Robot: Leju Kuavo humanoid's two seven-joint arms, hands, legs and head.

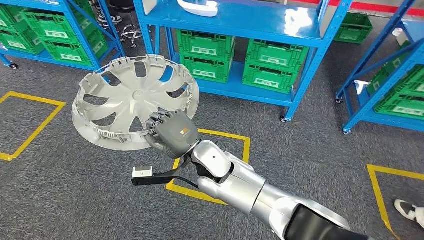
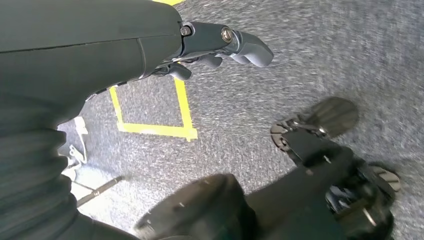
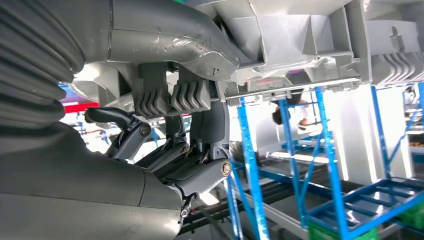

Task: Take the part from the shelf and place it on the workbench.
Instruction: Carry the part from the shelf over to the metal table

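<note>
The part (image 1: 131, 102) is a round, light grey wheel cover with curved spokes and small clips along its rim; it is held nearly flat above the grey floor (image 1: 75, 190), a little tilted, with its hollow side facing up. The right hand (image 1: 172, 134) grips its near rim, fingers closed on the edge. The left hand (image 2: 220, 47) hangs over the floor with open fingers, holding nothing, and a blue shelf (image 1: 240, 22) with green crates (image 1: 206, 52) stands behind.
</note>
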